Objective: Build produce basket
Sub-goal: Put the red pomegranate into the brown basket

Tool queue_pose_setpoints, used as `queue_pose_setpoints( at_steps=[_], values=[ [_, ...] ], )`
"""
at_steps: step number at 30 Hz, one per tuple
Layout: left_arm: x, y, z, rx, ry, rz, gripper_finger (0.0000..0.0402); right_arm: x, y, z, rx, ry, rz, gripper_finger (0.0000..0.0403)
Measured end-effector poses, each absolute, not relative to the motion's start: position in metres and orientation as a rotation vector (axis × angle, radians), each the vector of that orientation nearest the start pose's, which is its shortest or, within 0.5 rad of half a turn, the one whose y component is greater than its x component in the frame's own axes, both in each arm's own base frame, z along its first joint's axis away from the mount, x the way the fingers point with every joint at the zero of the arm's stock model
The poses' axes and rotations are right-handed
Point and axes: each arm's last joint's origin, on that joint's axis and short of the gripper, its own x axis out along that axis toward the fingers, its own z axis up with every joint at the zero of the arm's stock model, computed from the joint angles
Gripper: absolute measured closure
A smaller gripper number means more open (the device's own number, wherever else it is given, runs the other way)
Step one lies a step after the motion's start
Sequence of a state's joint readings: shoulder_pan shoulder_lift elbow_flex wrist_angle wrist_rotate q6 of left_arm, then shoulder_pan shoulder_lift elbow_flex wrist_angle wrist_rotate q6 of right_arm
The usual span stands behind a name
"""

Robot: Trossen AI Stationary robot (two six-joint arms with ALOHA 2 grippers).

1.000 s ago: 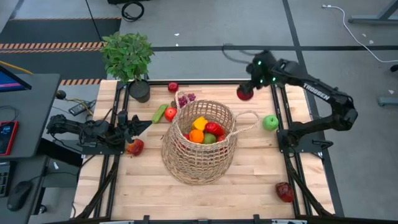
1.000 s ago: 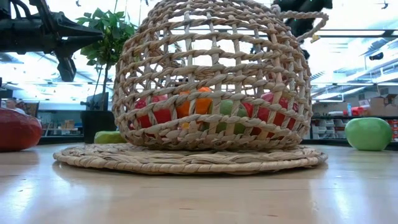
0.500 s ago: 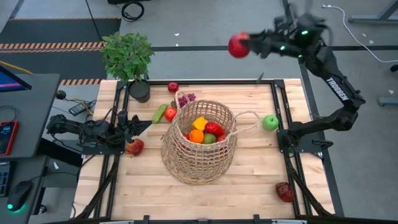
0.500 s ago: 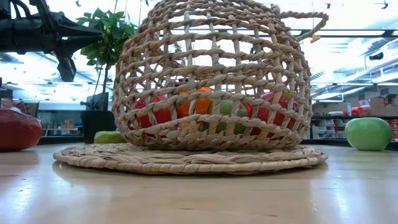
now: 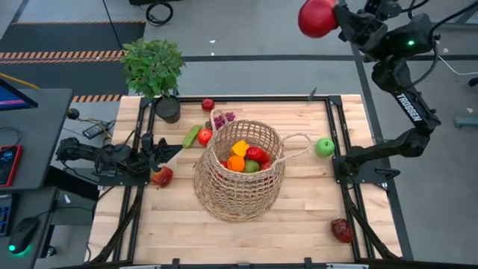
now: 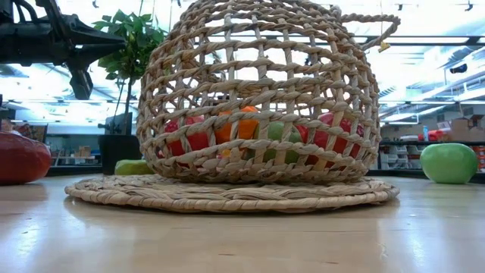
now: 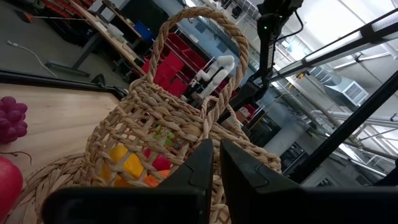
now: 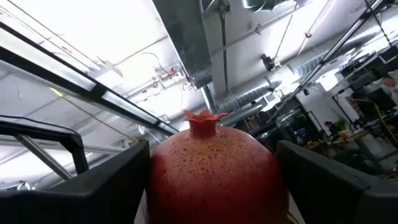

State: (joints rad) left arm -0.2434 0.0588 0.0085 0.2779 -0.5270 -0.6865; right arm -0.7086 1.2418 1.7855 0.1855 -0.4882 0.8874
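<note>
The tan wicker basket (image 5: 240,170) stands mid-table on its flat woven base (image 6: 227,194) and holds a yellow pepper, an orange and red and green fruits (image 5: 245,157). My right gripper (image 5: 337,20) is raised high beyond the table's far edge, shut on a red pomegranate (image 5: 317,18). My left gripper (image 5: 176,152) waits shut at the table's left, pointing at the basket (image 7: 186,124). Loose produce lies on the table: a green apple (image 5: 324,147), a red fruit (image 5: 342,230), another red fruit (image 5: 162,176), a cucumber (image 5: 192,135), grapes (image 5: 223,117) and small red apples (image 5: 208,104). My right gripper pinches the pomegranate by its two opposite sides (image 8: 163,180) between its two fingers (image 8: 106,186). The fingers slant upward. The fruit's crown (image 8: 202,119) points away from the wrist. The pomegranate is lifted clear, high above the table.
A potted green plant (image 5: 154,71) stands at the table's far left corner. A desk with a screen (image 5: 22,127) sits left of the table. Black rails (image 5: 351,194) run along the table's sides. Bare wood lies along the near edge (image 5: 246,239).
My right gripper has risen steeply from just above the table's far edge to high above it, carrying the pomegranate away from the table. It has tipped from pointing downward to pointing upward. The pomegranate stays between its fingers.
</note>
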Motion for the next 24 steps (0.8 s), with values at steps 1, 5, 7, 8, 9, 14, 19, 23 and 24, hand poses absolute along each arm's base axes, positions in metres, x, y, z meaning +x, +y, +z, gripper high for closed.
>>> queue_pose_setpoints(
  at_steps=[1,5,7,8,9,14,19,23,24],
  values=[
    [0.095,-0.009,0.187,-0.765,-0.301,0.200,0.0366,0.149,-0.108,0.593,0.448,-0.633,0.074,0.0054],
    [0.095,-0.009,0.187,-0.765,-0.301,0.200,0.0367,0.156,-0.103,0.592,0.427,-0.625,0.102,0.0054],
    [0.095,-0.009,0.187,-0.765,-0.302,0.199,0.0365,0.162,-0.099,0.592,0.405,-0.616,0.144,0.0054],
    [0.095,-0.009,0.187,-0.765,-0.302,0.200,0.0365,0.166,-0.096,0.592,0.391,-0.612,0.173,0.0054],
    [0.095,-0.009,0.187,-0.765,-0.302,0.199,0.0366,0.170,-0.094,0.592,0.380,-0.608,0.204,0.0054],
    [0.095,-0.009,0.187,-0.765,-0.301,0.200,0.0366,0.187,-0.080,0.590,0.309,-0.624,0.262,0.0054],
    [0.095,-0.009,0.188,-0.765,-0.302,0.199,0.0367,0.212,-0.068,0.580,0.248,-0.592,0.175,0.0054],
    [0.095,-0.009,0.188,-0.765,-0.302,0.199,0.0366,0.229,-0.061,0.569,0.225,-0.494,0.121,0.0054],
    [0.095,-0.009,0.188,-0.765,-0.302,0.199,0.0365,0.234,-0.060,0.566,0.228,-0.450,0.114,0.0054]
  ],
)
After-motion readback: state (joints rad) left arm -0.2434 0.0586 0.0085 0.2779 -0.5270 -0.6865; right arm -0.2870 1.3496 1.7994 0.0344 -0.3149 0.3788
